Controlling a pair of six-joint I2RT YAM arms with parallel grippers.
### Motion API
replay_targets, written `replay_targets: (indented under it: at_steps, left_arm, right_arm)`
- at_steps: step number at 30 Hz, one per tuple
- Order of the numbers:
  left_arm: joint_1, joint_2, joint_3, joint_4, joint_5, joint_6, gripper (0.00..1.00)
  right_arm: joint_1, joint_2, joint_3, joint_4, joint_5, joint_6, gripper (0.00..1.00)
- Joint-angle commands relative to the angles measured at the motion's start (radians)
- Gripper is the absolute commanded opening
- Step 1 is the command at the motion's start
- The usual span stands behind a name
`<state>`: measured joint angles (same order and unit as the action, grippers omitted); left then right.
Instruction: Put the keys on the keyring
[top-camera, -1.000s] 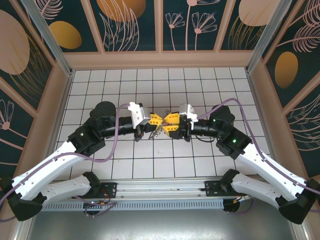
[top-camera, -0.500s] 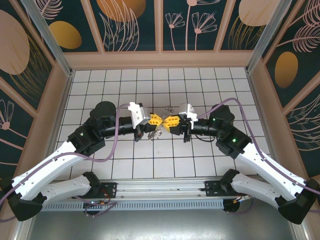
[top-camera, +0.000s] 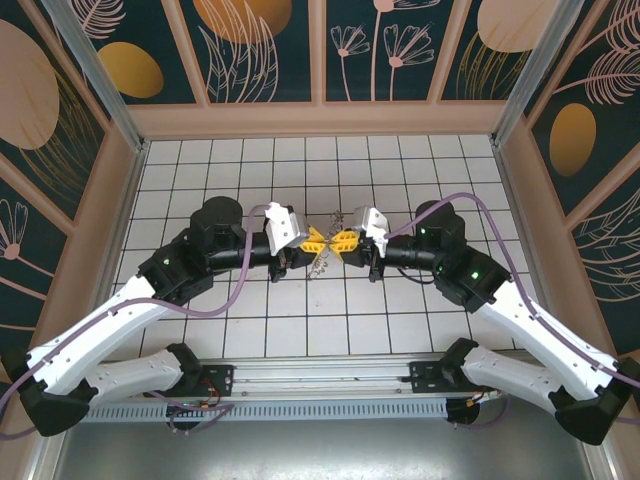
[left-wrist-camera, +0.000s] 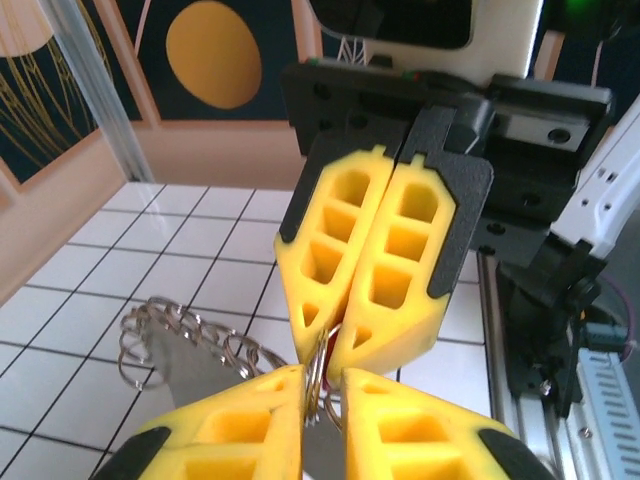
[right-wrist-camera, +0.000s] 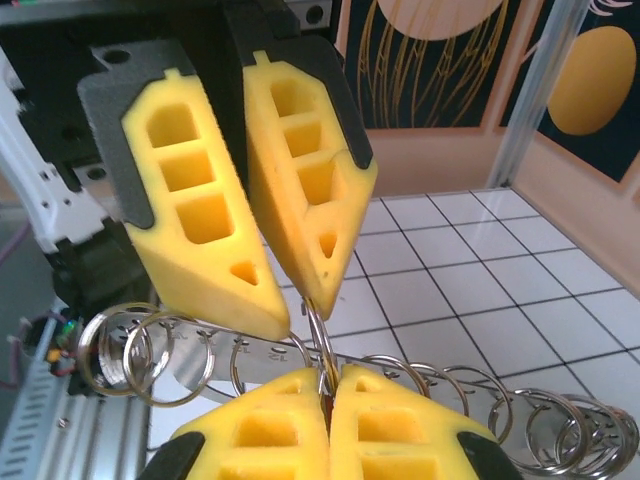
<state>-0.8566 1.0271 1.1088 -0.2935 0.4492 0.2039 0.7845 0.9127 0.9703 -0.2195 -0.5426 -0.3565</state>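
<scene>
At the table's middle my left gripper (top-camera: 316, 240) and right gripper (top-camera: 342, 241) meet tip to tip. Between them is the keyring (right-wrist-camera: 318, 330), a thin silvery wire loop. In the right wrist view my right gripper (right-wrist-camera: 327, 400) is shut on the loop's lower part, with a sliver of red, perhaps the red key head, in the same pinch. My left gripper (right-wrist-camera: 298, 312) stands slightly open; the keyring (left-wrist-camera: 318, 375) lies in its gap against one finger (left-wrist-camera: 230, 425). A silvery metal strip with wire rings hangs below the tips.
A silvery metal strip (right-wrist-camera: 250, 345) strung with several wire rings hangs just under both grippers and also appears as the ringed strip (left-wrist-camera: 185, 345) in the left wrist view. White tiled floor (top-camera: 300, 320) spreads around. Wooden walls (top-camera: 320, 120) enclose the cell.
The right gripper has narrowed from partly open to shut and closed in on the left one. Both wrists have shifted slightly toward the far wall and toward each other.
</scene>
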Motion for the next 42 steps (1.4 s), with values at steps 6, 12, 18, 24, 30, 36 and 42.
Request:
replay_targets:
  at_steps: [6, 12, 18, 24, 30, 36, 42]
  left_arm:
    - [-0.004, 0.079, 0.161, -0.27, -0.068, 0.121, 0.18]
    - [-0.003, 0.133, 0.222, -0.348, -0.058, 0.173, 0.18]
    - [-0.003, 0.154, 0.226, -0.358, -0.025, 0.182, 0.19]
    - [-0.004, 0.154, 0.208, -0.349, -0.008, 0.178, 0.21]
    - [-0.004, 0.156, 0.198, -0.325, -0.003, 0.172, 0.21]
    - [-0.005, 0.171, 0.192, -0.31, 0.001, 0.17, 0.21]
    - [-0.005, 0.186, 0.195, -0.305, -0.006, 0.175, 0.21]
  right_arm:
    - [0.069, 0.07, 0.136, -0.219, 0.187, -0.212, 0.0]
    - [0.072, 0.092, 0.165, -0.262, 0.162, -0.261, 0.0]
    - [0.072, 0.098, 0.182, -0.259, 0.142, -0.271, 0.0]
    - [0.072, 0.108, 0.192, -0.261, 0.129, -0.279, 0.0]
    - [0.072, 0.107, 0.191, -0.254, 0.112, -0.277, 0.0]
    - [0.071, 0.084, 0.18, -0.235, 0.093, -0.263, 0.0]
    - [0.072, 0.076, 0.172, -0.224, 0.081, -0.265, 0.0]
